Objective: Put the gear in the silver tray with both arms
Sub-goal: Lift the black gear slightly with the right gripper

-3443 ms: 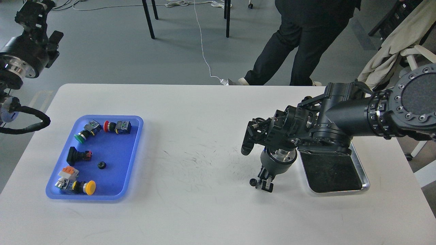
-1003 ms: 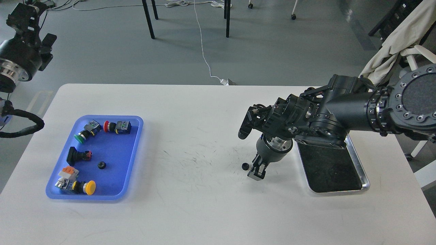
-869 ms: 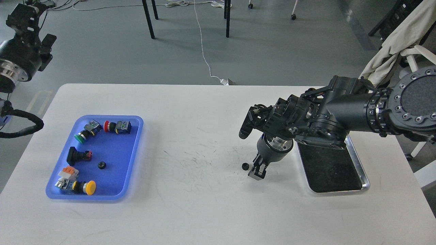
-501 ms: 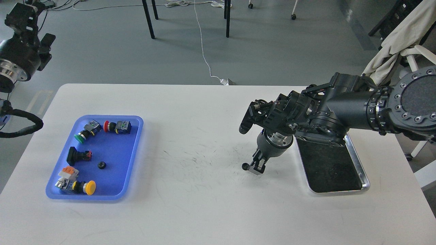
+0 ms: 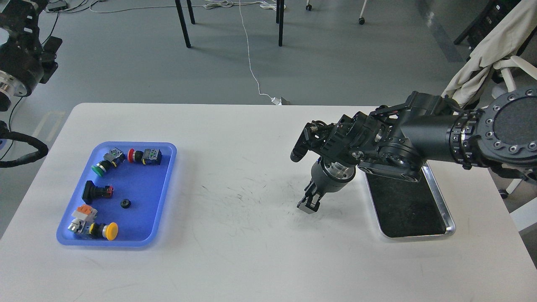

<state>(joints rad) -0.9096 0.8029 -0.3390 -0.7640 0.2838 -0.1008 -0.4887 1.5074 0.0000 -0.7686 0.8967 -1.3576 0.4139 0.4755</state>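
The left tool [image 5: 23, 16] is raised at the far left, off the counter [image 5: 251, 260] and partly cut by the edge of the view. It is too dark to tell whether its fingers are open or closed.

Below and to its right lies a blue tray [image 5: 163, 176] holding several push buttons [image 5: 100, 165] with green, red and yellow caps. It also holds the only gear [image 5: 125, 204] I can make out, small, black and toothed. That gear is well to the left of the right tool [image 5: 307, 205], with bare counter and a patch of dark scuff marks [image 5: 251, 191] between them.

The right tool points straight down with its fingertips at or just above the counter. The fingers look drawn close together, but they are small and dark. I cannot tell whether they are closed, or whether they pinch something too small to see.

The silver tray [image 5: 407, 209] sits just to the right of this tool, its bottom bare as far as it shows. The right arm [image 5: 419, 134] overhangs its far end.

If a gear is pinched, the job now is probably to lift it clear of the counter, pass over the raised rim and let go low over the dark bottom. A part that small could bounce or roll if dropped from higher. If nothing is held, the blue tray is the place to fetch from. The left tool stands closer to it, and nothing blocks that reach.
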